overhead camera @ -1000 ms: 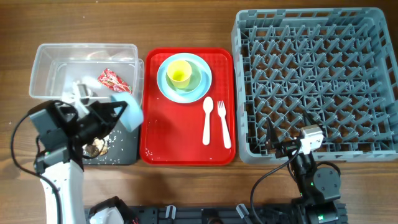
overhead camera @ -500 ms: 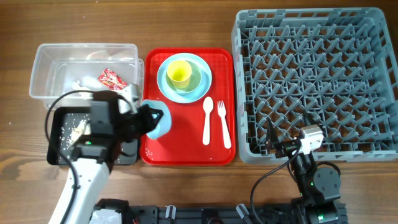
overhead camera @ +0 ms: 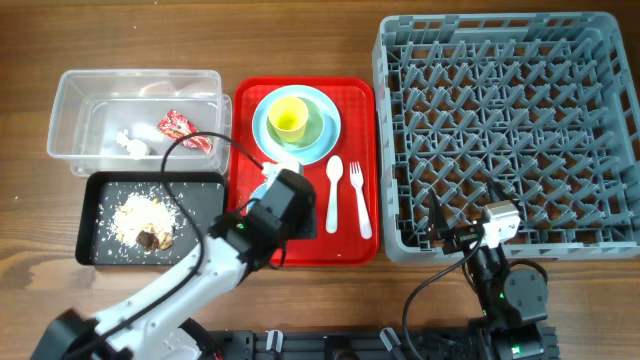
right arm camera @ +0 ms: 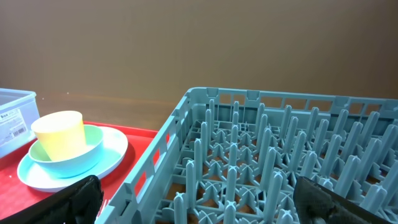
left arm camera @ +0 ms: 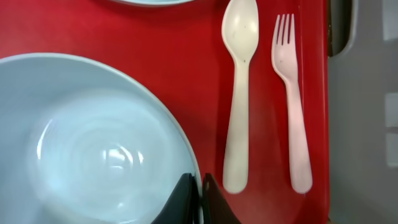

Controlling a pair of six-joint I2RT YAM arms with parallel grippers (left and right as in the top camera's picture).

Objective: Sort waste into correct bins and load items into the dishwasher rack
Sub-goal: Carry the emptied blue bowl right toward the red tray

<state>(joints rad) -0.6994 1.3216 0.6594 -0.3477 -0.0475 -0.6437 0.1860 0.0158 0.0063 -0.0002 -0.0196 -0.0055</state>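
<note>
Your left gripper (left arm camera: 199,186) is pinched almost closed on the right rim of the blue bowl (left arm camera: 93,143), with one finger inside and one outside. The bowl is over the red tray (left arm camera: 186,62), just left of the spoon (left arm camera: 239,93) and fork (left arm camera: 292,106), which lie side by side. From the wrist view you cannot tell whether it rests on the tray or hangs just above it. Farther back on the tray, the plate (overhead camera: 272,143) carries the green bowl (overhead camera: 320,125) with the cup (overhead camera: 288,117) in it. The wrapper (overhead camera: 180,128) and tissue (overhead camera: 130,143) lie in the tub (overhead camera: 65,120). The scraps (overhead camera: 140,220) are in the black tray (overhead camera: 105,195). Your right gripper (right arm camera: 202,199) is spread wide and holds nothing, at the near edge of the rack (overhead camera: 510,130).
</note>
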